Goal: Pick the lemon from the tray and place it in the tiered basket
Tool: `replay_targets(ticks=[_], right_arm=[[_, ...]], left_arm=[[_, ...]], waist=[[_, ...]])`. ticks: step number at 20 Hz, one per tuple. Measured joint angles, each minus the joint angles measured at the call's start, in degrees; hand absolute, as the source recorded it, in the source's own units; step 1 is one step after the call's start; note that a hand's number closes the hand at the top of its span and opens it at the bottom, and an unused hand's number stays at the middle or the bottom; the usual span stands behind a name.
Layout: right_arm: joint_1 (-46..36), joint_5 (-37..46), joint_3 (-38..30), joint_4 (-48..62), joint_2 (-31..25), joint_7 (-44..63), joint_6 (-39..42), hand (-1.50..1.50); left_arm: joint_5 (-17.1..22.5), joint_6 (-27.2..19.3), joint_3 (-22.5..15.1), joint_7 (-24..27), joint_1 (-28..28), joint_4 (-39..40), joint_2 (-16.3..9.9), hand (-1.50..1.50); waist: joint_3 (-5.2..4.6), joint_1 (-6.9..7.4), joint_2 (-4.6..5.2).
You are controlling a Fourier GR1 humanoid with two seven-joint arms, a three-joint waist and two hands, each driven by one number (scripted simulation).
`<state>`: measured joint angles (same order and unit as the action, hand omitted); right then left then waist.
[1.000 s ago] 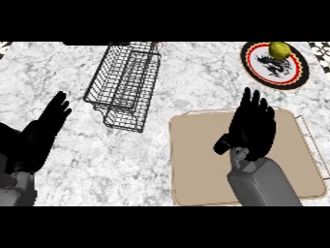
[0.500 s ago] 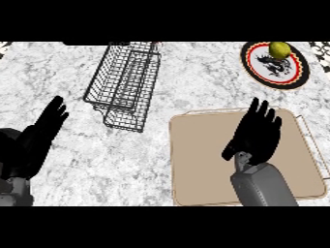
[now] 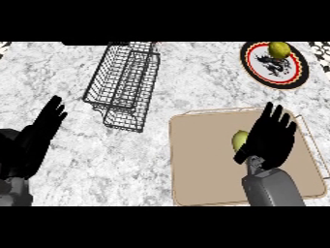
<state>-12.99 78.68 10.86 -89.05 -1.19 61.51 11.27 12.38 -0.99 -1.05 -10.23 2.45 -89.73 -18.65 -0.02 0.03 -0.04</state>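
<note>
Head view, and it's the only one I have. My right hand (image 3: 271, 138) hangs over the tan tray (image 3: 203, 164), fingers straight and spread, holding nothing. The lemon (image 3: 239, 140) I'm after lies on the tray and peeks out at the left edge of that hand, only partly hidden under it. My left hand (image 3: 35, 140) shows at the near left, open, fingers up, resting over the marble counter (image 3: 196, 87).

The step in hand, as I judge it, is the grasp. To do it well I want the palm centred over the fruit, not offset to its right as it looks now, then fingers and thumb closing round both sides so the round thing can't squirt out sideways. Lift straight up before swinging left and away toward the wire tiered basket (image 3: 125, 80), which stands well apart from the tray.

Far right, a second yellow fruit (image 3: 279, 49) sits on a red-rimmed plate (image 3: 257, 72); I leave it alone.

Writing: none I can read. The plate carries a dark figure, no lettering I can make out.
</note>
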Motion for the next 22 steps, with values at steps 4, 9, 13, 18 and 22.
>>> replay_targets(ticks=[4,9,13,18,22], right_arm=[[1.1,-4.2,-1.3,0.3,0.5,-0.6,1.8,1.50],[0.6,-4.5,-1.9,2.8,-0.2,-2.4,4.2,1.50],[0.5,-1.8,-0.8,3.8,-0.2,-3.3,4.9,1.50],[-0.3,-1.8,0.1,5.0,-3.4,-10.7,5.1,1.50],[-0.8,-8.2,0.5,5.2,-10.5,-27.8,4.8,1.50]], left_arm=[[-1.2,-0.7,-0.9,-0.6,0.5,-0.3,1.3,0.00],[-1.7,-0.6,-0.3,-1.7,1.4,-0.5,1.5,0.00],[-1.7,0.5,0.5,-1.5,2.0,0.8,1.9,0.00],[-2.0,1.2,1.1,-1.4,0.8,-0.3,2.3,0.00],[-2.1,1.5,1.0,-0.7,0.6,0.3,2.5,0.00]], waist=[[-0.02,0.01,-0.03],[-0.16,0.09,-0.18],[-0.25,0.07,-0.25],[-0.17,0.26,-0.17],[-0.01,0.46,0.07]])
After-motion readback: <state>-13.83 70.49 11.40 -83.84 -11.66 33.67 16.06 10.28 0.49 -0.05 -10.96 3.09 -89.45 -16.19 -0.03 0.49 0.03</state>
